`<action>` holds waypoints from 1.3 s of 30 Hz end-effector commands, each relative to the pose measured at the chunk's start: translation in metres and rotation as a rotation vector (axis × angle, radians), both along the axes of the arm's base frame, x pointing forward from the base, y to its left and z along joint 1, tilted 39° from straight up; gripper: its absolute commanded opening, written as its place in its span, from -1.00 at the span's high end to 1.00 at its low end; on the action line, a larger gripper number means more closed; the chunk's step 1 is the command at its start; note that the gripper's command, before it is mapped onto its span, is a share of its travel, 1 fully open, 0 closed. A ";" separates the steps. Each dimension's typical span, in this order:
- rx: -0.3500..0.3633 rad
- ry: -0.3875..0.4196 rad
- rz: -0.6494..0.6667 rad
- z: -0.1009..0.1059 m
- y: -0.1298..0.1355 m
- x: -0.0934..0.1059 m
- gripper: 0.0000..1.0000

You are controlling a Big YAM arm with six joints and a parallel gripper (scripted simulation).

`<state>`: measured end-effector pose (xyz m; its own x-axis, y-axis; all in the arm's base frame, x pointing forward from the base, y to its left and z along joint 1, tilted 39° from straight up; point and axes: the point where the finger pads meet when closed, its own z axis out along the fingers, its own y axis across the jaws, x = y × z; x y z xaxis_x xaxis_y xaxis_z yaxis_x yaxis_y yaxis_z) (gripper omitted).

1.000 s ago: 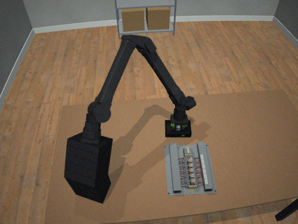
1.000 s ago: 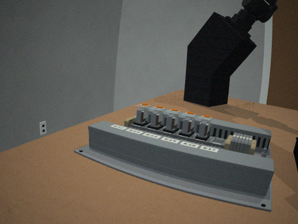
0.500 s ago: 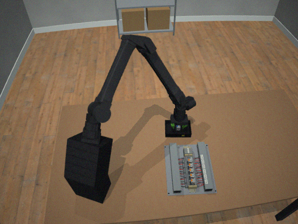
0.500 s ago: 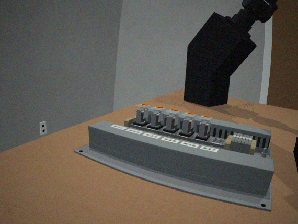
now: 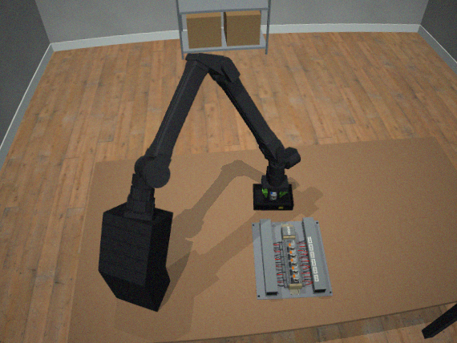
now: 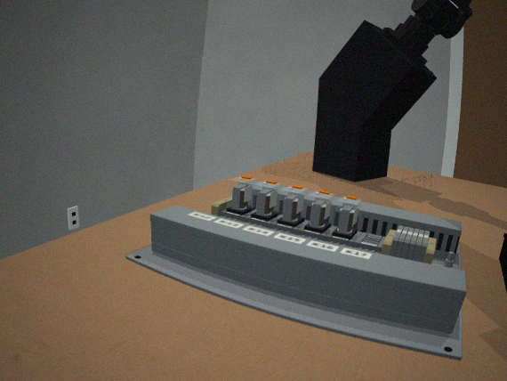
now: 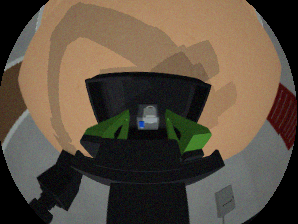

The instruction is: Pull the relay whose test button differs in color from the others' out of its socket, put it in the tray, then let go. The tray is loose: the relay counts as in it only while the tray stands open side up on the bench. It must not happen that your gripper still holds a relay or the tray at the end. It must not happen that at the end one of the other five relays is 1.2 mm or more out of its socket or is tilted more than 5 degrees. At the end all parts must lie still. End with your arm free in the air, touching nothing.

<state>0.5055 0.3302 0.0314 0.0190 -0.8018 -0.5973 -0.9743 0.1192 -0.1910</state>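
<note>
Parted claw (image 7: pixel 148 131), gripping nothing, straddling the blue-buttoned relay (image 7: pixel 149 116) down inside the black tray (image 5: pixel 260 205) on the worktop (image 5: pixel 381 200). Could catch the relay or a tray wall if raised askew, dragging the relay out or tipping the loose tray.

The robot is matte black except for its gripper fingers. Its boxy, faceted black pedestal base (image 5: pixel 134 256) tapers toward the bottom and carries a stacked, ribbed column topped by a rounded shoulder joint (image 5: pixel 152 172). 2 long, slim, flat-sided links (image 5: pixel 208 96) join at an angular elbow. A chunky wrist block (image 5: pixel 285 157) ends in the black parallel gripper (image 7: pixel 149 123) with 2 bright green wedge-shaped fingers.
</note>
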 end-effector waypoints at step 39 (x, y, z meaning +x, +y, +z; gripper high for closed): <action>0.014 -0.033 -0.009 0.025 -0.011 0.009 -0.17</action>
